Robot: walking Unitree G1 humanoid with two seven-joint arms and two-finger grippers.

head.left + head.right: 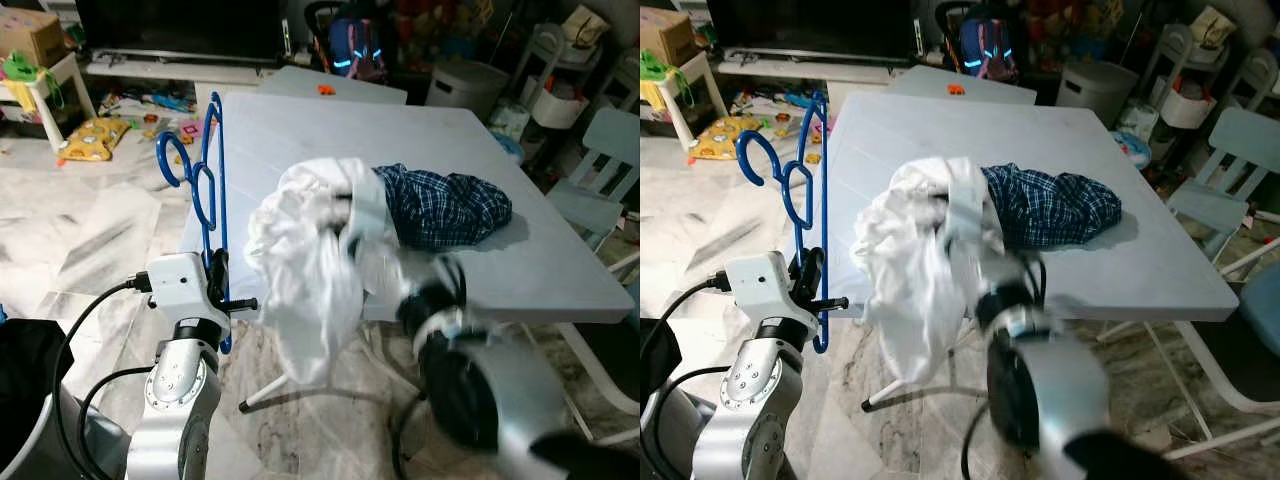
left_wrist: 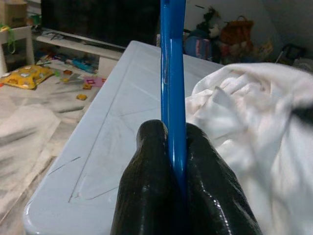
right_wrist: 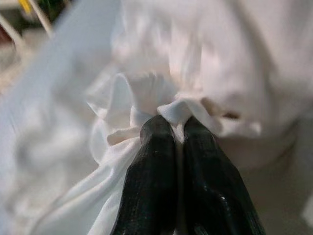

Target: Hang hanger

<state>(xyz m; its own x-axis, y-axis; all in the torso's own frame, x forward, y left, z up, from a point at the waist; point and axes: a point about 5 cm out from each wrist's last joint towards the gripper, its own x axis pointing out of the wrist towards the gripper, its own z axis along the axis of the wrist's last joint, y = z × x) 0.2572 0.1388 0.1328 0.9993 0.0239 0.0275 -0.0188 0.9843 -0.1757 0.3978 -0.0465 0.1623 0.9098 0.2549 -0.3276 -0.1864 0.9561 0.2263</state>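
A blue plastic hanger [image 1: 205, 180] stands upright beside the left edge of the light grey table [image 1: 560, 270]. My left gripper [image 2: 174, 147] is shut on its lower bar, at the table's near left corner. A white garment [image 1: 305, 265] hangs bunched from my right gripper at the table's front edge. My right gripper [image 3: 176, 128] is shut on a fold of this white cloth, and the right arm [image 1: 470, 370] is blurred. A dark blue checked garment [image 1: 440, 205] lies on the table just behind the white one.
A pale chair [image 1: 600, 170] stands at the table's right. Toys and a yellow cushion [image 1: 90, 138] litter the marble floor at the far left. A TV stand, a backpack [image 1: 355, 45] and a white bin [image 1: 465, 85] line the back. A dark basket [image 1: 25, 380] sits near left.
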